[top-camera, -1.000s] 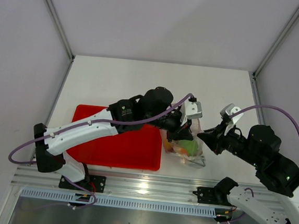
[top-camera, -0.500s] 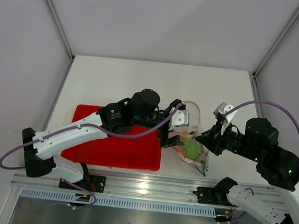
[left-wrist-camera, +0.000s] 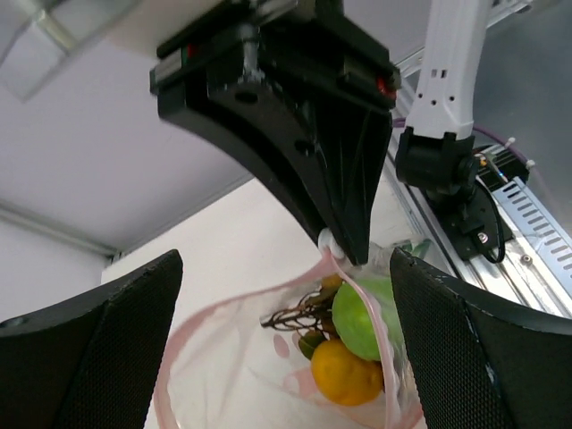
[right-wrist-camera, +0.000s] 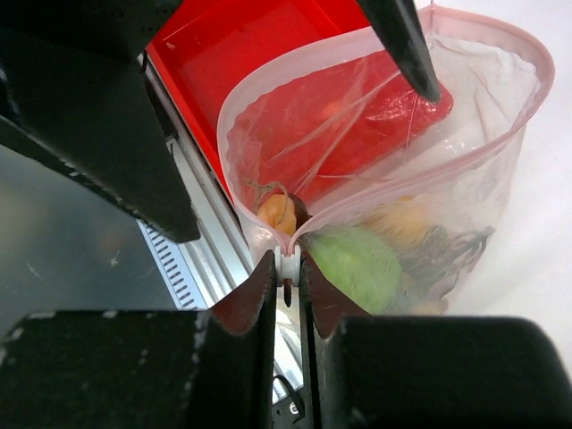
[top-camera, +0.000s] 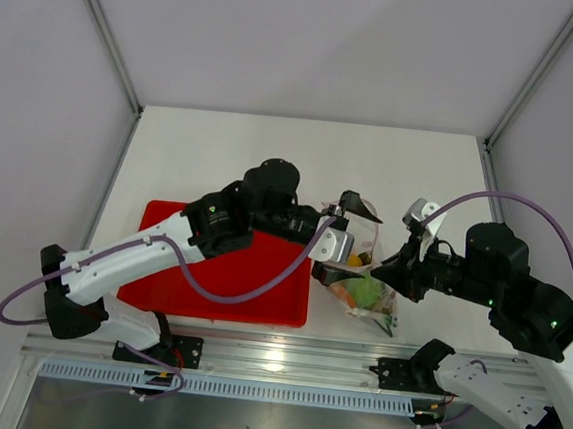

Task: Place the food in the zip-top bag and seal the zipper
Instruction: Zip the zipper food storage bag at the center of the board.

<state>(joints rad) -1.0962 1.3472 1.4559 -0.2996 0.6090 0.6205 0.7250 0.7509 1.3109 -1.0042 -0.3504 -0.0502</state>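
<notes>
We find the left end effector (top-camera: 353,238) spread wide and holding nothing, poised at the zip-top bag (top-camera: 368,294), which hangs from the right end effector above the surface (top-camera: 271,163) just right of the red tray (top-camera: 231,280). The right end effector (right-wrist-camera: 286,268) is clamped on the zipper (right-wrist-camera: 411,181) at one end. The bag's mouth gapes, with a green ball (right-wrist-camera: 357,259) and a yellow-orange ball (left-wrist-camera: 344,375) inside.

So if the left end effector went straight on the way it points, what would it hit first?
Most likely the zip-top bag: its open mouth sits straight ahead of the left end effector, with the green ball and yellow-orange ball just inside. Depth is hard to judge.
</notes>
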